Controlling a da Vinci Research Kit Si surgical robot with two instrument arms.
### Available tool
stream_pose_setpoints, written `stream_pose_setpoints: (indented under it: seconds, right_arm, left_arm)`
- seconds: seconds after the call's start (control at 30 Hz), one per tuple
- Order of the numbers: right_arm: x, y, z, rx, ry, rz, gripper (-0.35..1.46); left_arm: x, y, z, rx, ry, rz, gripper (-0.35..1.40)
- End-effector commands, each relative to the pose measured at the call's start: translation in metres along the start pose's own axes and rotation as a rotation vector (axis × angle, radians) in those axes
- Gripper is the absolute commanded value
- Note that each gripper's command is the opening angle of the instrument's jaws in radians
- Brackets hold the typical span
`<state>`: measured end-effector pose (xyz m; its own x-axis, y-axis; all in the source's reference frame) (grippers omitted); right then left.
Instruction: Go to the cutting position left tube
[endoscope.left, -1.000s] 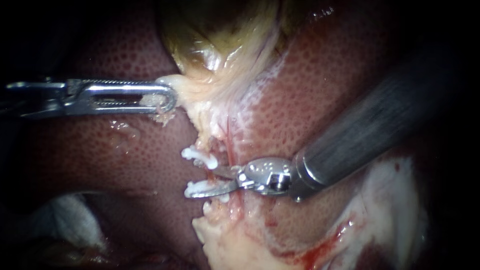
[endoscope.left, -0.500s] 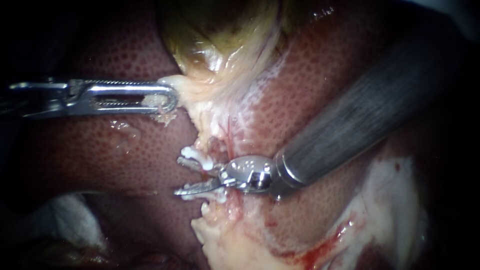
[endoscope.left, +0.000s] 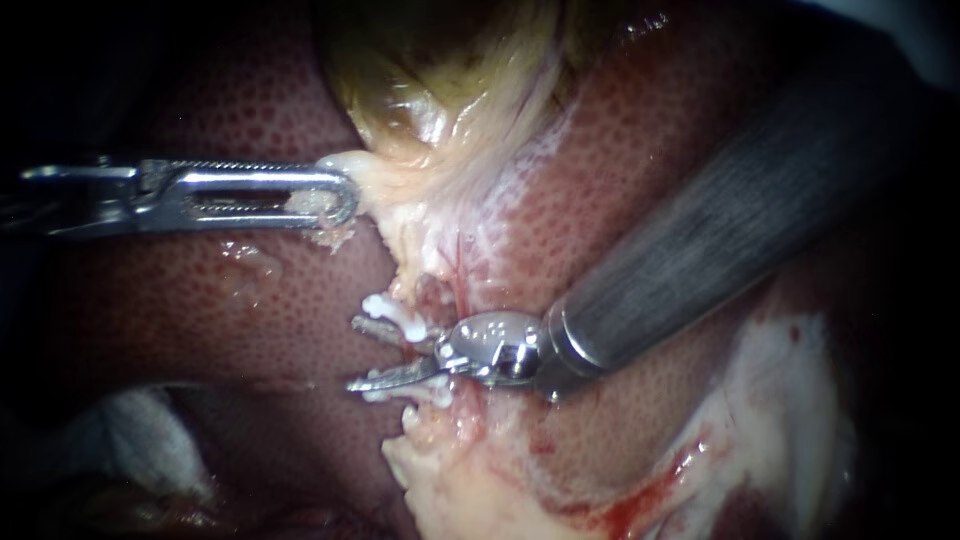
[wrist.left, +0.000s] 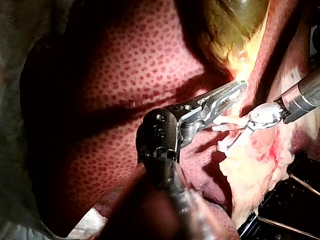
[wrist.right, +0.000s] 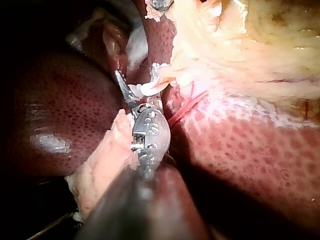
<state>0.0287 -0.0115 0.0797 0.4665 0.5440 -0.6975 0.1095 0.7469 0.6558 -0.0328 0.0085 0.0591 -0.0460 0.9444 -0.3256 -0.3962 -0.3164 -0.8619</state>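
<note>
The only marks in view are small raised dots and characters on the rounded steel knuckle behind the tip of the right instrument (endoscope.left: 353, 352), and they are too fine to make out. That instrument has a thick, brushed grey shaft coming down from the upper right, and it ends in two thin, pointed, slightly curved blades. The blades are parted in a narrow V with nothing clamped. They reach across the left tube (endoscope.left: 432, 298), a short pinkish cord running down from the gallbladder (endoscope.left: 420, 90) into pale, lumpy fat (endoscope.left: 450, 480). The blades sit in the stretch between the upper clip (endoscope.left: 400, 316) and the lower clip (endoscope.left: 418, 393), both of white, glossy plastic set crosswise on the tube. The upper blade lies against the upper clip and the lower blade just above the lower one. Whether either blade touches the tube itself cannot be told. The left instrument (endoscope.left: 338, 197) is bright polished metal with long, slotted, saw-toothed jaws, and these are closed flat on a cream, stringy flap at the gallbladder's lower edge. The gallbladder is olive-yellow, wet and shiny. The liver (endoscope.left: 200, 300) around it is dark red, smooth and finely speckled. A white, woven-looking wad (endoscope.left: 130, 430) lies low beside the liver.
</note>
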Motion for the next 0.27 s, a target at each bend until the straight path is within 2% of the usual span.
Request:
stream_pose_setpoints:
  seconds: [0.03,0.27]
  right_arm:
    - [0.0000,0.0000,0.0000,0.000,0.000,0.000,1.26]
    - [-0.0002,0.0002,-0.0002,0.000,0.000,-0.001,1.26]
  left_arm:
    - [0.0000,0.0000,0.0000,0.000,0.000,0.000,-0.35]
    - [-0.0001,-0.0003,0.0000,-0.001,-0.001,0.001,-0.35]
